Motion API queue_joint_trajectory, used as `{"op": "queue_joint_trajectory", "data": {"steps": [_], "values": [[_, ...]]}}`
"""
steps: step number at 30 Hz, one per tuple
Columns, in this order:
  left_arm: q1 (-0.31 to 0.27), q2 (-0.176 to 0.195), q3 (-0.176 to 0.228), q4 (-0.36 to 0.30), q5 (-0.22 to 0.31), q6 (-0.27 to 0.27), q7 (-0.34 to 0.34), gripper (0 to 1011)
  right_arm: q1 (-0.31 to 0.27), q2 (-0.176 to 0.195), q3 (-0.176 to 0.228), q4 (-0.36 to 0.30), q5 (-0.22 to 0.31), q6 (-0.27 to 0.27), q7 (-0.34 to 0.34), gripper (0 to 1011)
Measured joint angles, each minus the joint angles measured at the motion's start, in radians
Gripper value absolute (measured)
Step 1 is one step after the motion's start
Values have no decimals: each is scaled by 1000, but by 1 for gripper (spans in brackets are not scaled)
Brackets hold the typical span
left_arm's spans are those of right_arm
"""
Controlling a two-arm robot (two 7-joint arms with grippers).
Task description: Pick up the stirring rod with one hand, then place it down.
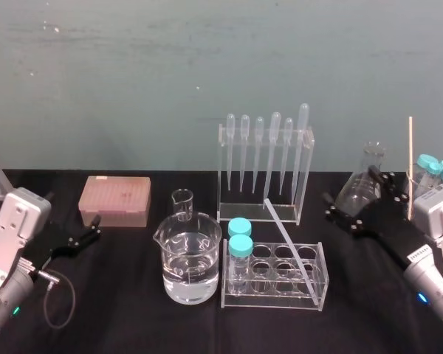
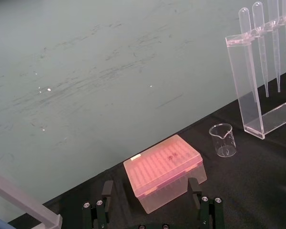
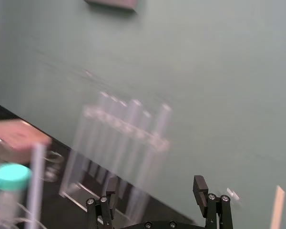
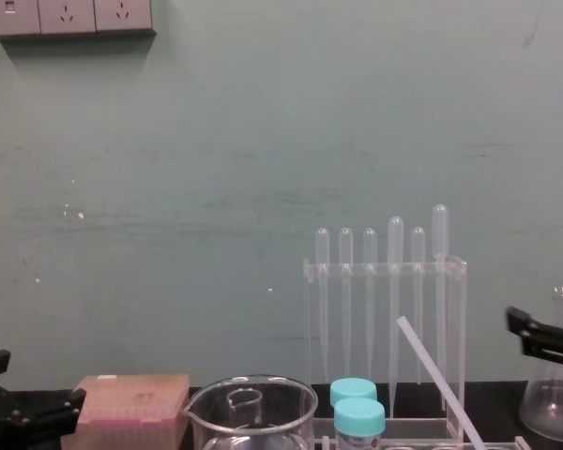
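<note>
Left gripper (image 2: 148,187): low at the near left of the surface (image 1: 133,313), jaws apart and empty, facing the pink box (image 1: 114,200). It looks parked out of the way.
Right gripper (image 3: 155,183): near right, jaws spread wide with nothing between them, just beside the flask (image 1: 374,156). It is the closer arm to the rod, so I'd guess it takes the pick.
Beaker (image 1: 190,259): part full of clear liquid, just left of the tube rack (image 1: 310,293), so coming in from the right avoids it.
Stirring rod (image 1: 288,232): not yet gripped. Its lower end sits in the tube rack and it leans up and back, which leaves its upper stretch free for a grip.
Pipette rack (image 1: 308,177): upright behind. I cannot tell whether the rod's top touches it.
</note>
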State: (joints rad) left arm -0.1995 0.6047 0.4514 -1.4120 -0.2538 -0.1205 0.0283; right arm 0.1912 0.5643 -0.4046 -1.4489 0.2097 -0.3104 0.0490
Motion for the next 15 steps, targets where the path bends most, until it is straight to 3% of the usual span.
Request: {"op": "queue_joint_trajectory", "data": {"steps": [10, 13, 15], "values": [[0, 0, 0, 0, 0, 0, 0, 1000, 22, -4, -61, -26, -65, -167, 142, 1003], [0, 0, 0, 0, 0, 0, 0, 1000, 30, -6, -72, -26, -47, -168, 184, 1003], [0, 0, 0, 0, 0, 0, 0, 1000, 42, -8, -79, -20, 3, -143, 241, 1003]]}}
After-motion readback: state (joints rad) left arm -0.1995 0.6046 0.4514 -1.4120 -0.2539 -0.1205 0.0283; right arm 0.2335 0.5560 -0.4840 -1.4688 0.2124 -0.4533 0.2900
